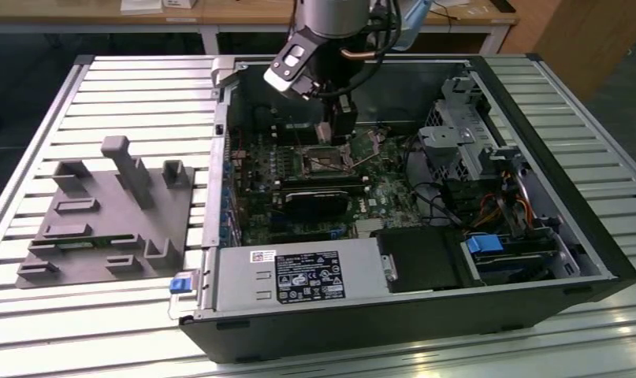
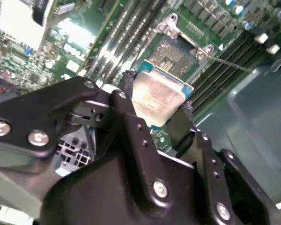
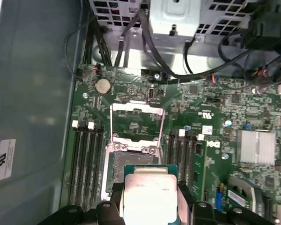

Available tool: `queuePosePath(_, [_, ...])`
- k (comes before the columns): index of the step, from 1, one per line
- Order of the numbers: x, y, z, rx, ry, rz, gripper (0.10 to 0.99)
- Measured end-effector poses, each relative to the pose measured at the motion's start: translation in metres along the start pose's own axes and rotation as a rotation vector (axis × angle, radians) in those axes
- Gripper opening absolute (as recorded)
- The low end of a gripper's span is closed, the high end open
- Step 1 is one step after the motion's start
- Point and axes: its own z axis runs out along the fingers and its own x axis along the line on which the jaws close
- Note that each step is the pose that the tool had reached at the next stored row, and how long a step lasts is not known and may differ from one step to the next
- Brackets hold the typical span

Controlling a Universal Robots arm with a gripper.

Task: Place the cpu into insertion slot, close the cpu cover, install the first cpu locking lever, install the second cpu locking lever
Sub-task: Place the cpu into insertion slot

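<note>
My gripper (image 2: 155, 104) is shut on the cpu (image 2: 158, 95), a flat square chip with a dull silver top, held by two opposite edges between black fingers (image 2: 127, 92). In both wrist views the cpu (image 3: 150, 194) hangs just above the insertion slot (image 3: 131, 158), partly over it and apart from it. The open slot (image 2: 174, 52) shows its contact field. The cpu cover (image 3: 137, 108), a thin silvery frame, is swung back open beyond the slot. A thin locking lever (image 2: 230, 63) sticks out beside the slot. In the exterior view the gripper (image 1: 339, 132) reaches down into the open computer case above the slot (image 1: 326, 163).
Memory slots (image 3: 86, 164) flank the socket on both sides. A black block (image 1: 318, 203) sits on the board in front of the socket, a power supply (image 1: 296, 276) lies at the case front, and a drive cage (image 1: 459, 142) with cables stands at the exterior view's right. A grey fixture (image 1: 107, 213) rests on the slatted table.
</note>
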Motion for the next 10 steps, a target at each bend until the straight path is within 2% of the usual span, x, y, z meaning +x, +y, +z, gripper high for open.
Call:
queuePosePath(5, [0.0017,-0.0004,0.0067,-0.001,-0.0045,0.049,0.537])
queuePosePath(10, [0.0038,-0.0005,0.0096,-0.001,-0.0046,0.051,0.537])
